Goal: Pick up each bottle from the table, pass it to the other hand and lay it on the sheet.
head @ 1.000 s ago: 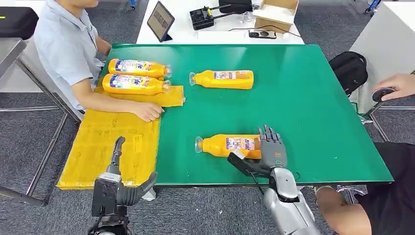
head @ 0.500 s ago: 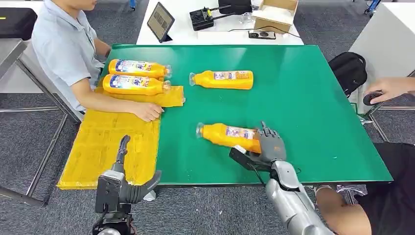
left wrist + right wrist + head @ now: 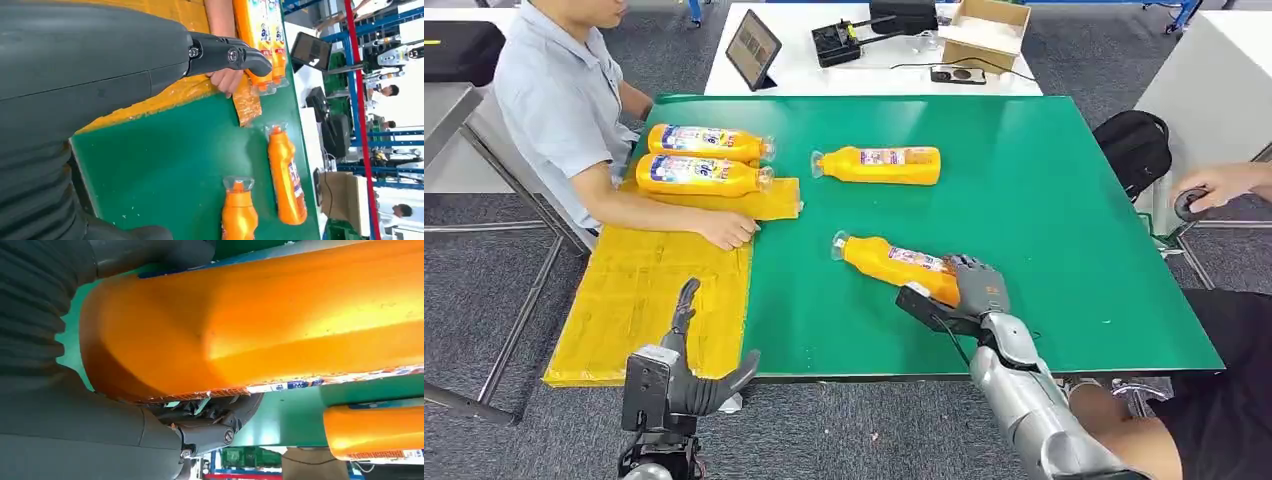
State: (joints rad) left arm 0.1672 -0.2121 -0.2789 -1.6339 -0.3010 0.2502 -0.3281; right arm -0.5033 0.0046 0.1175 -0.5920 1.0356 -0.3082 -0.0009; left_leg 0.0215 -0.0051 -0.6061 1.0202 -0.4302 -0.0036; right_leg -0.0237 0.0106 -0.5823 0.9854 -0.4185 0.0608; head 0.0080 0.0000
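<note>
Right hand: the right hand (image 3: 977, 293) grips the base end of the near bottle (image 3: 894, 264), fingers wrapped round the body, as the right wrist view (image 3: 260, 320) confirms.
Left hand: the left hand (image 3: 692, 362) is raised at the table's near edge, fingers spread, holding nothing.
Task item: near bottle tilted, cap end pointing toward the sheet (image 3: 649, 290), over the green table (image 3: 1044, 200).
Other bottles: 2 lie on the sheet's far end (image 3: 694, 172); 1 lies on the table (image 3: 879, 163), well apart.
Risk 1: the grip sits at 1 end; judged likely to let the bottle droop or slip at handover.
Risk 2: a person's hand (image 3: 724, 230) rests on the sheet, near the likely placing spot; contact possible.
Surface: smooth green top, crinkled yellow sheet.
Room: grey carpet, white desk with a tablet (image 3: 751, 42) behind.
</note>
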